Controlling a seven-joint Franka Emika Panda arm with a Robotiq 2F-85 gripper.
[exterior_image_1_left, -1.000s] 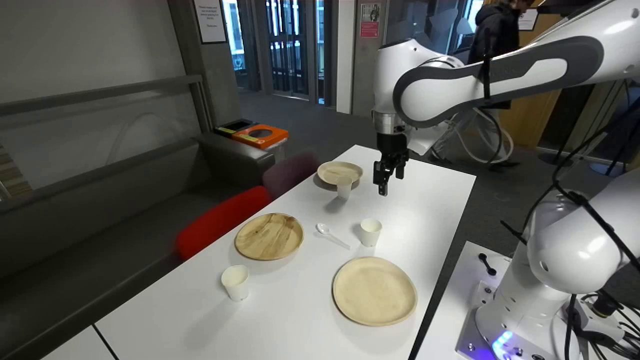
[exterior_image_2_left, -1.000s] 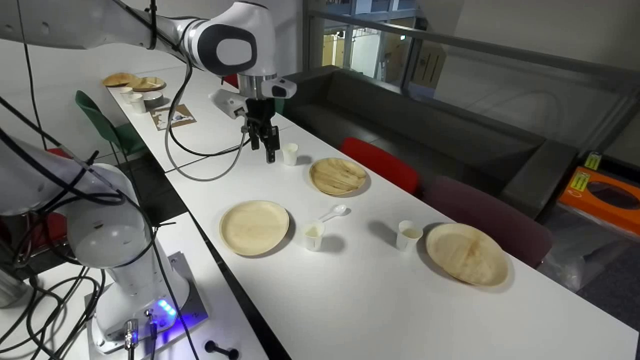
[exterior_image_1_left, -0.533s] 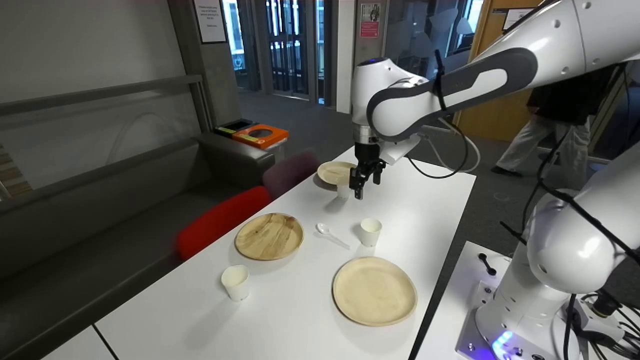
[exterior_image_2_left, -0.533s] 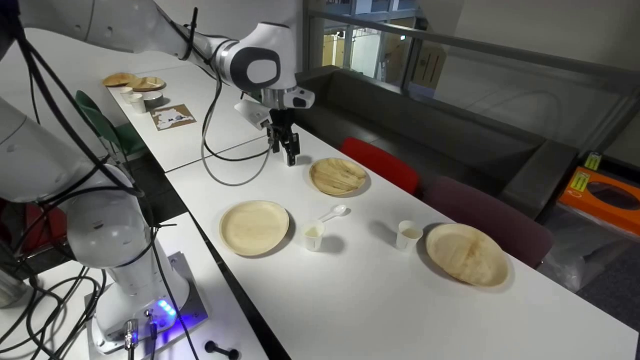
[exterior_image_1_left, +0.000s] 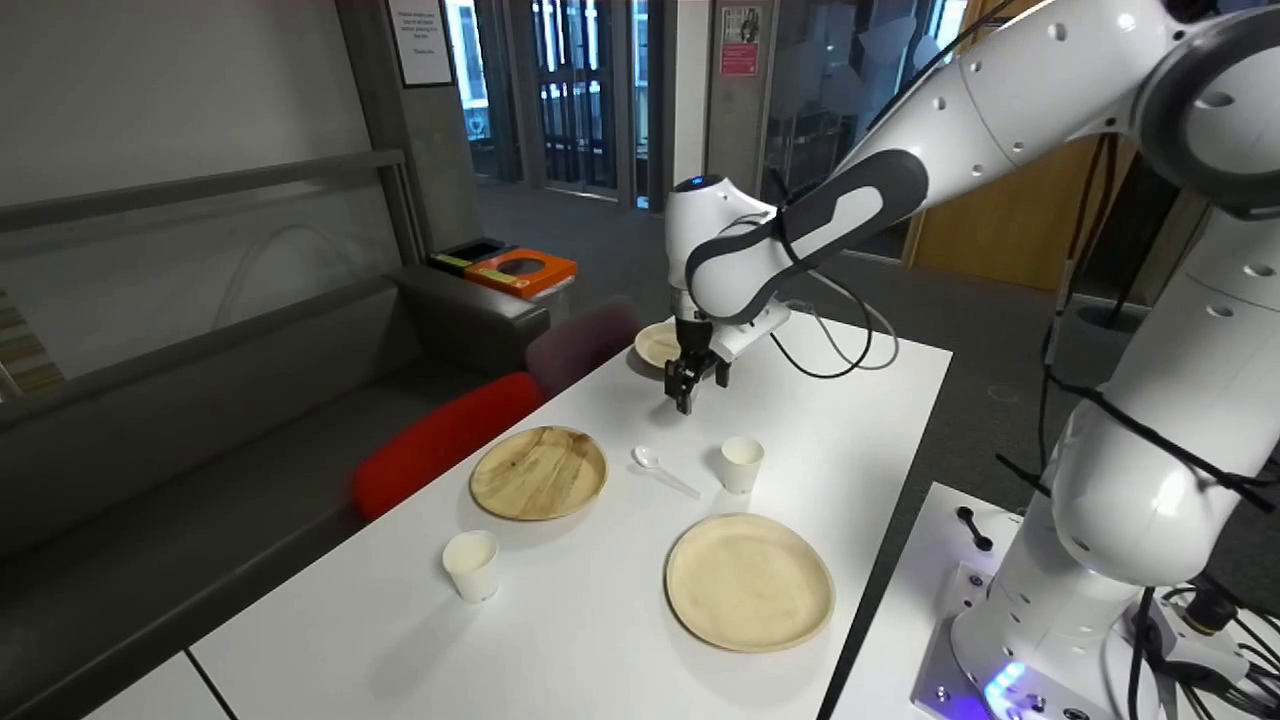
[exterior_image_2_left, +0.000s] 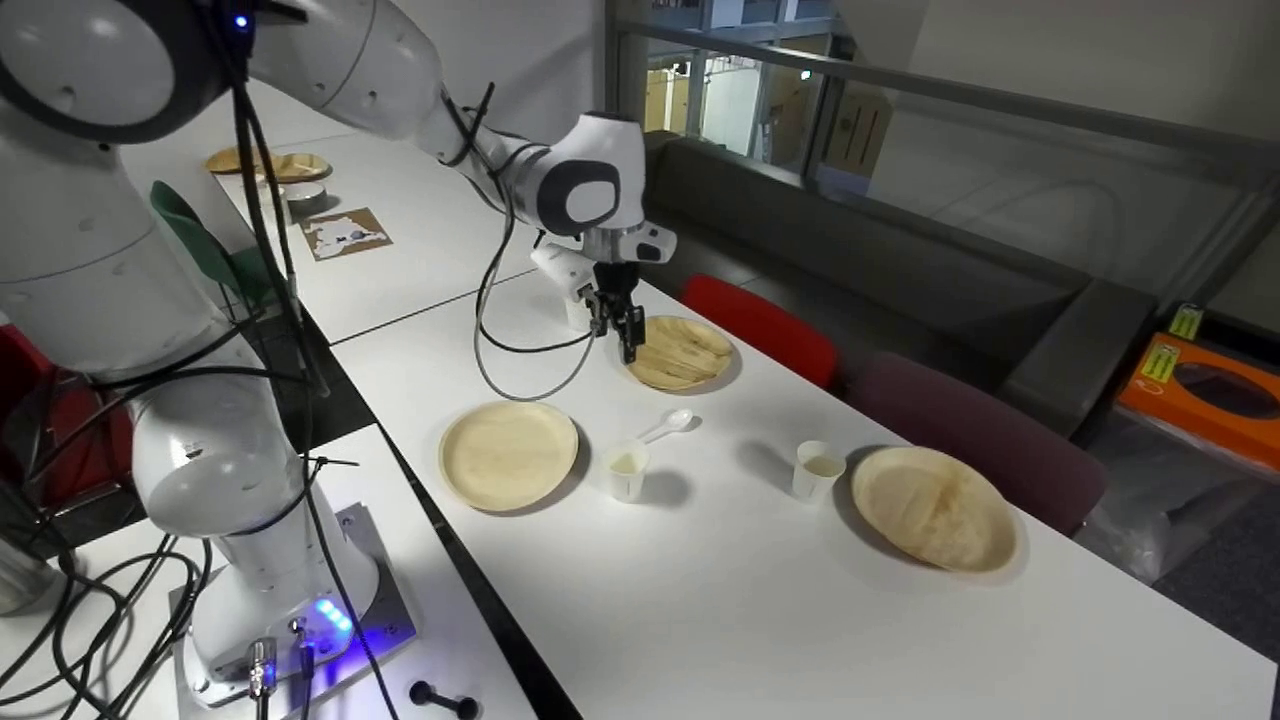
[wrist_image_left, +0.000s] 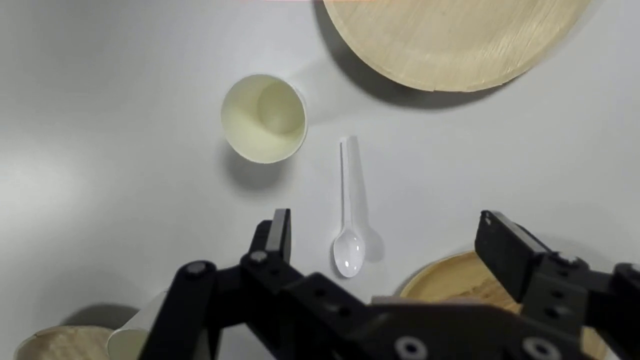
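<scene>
Gripper (wrist_image_left: 384, 220) fingers stand wide apart, with nothing clamped between them, above the tabletop (exterior_image_2_left: 800, 620). The white spoon (wrist_image_left: 349, 250) is nearest: it lies flat on the tabletop below, and in the wrist view it shows in the gap between the 2 fingers, bowl toward the gripper and handle pointing away. Taking the spoon as landmark, a white cup (wrist_image_left: 264, 119) stands upright just beside its handle end, a pale plate (wrist_image_left: 450, 45) lies near that same end, and a streaked plate (exterior_image_1_left: 540, 473) lies near its bowl. Well apart from the spoon are a far cup (exterior_image_2_left: 817, 472) next to a far plate (exterior_image_2_left: 935, 508), and a lone cup (exterior_image_1_left: 472, 565).

With 3 plates and 3 cups spaced out, the layout looks like places for a meal, a judgement only; the cups stand mouth up on their bases, which keeps them steady. The fingers are probably spread because the gripper carries nothing.

Against the earlier frame, the arm (exterior_image_1_left: 830, 225) reaches lower and the gripper hangs nearer the spoon. In an exterior view the gripper (exterior_image_1_left: 703, 394) hides most of the far cup, which shows fully in that frame. Spoon, plates and cups keep their spots. A person visible behind the arm there is now out of sight.
</scene>
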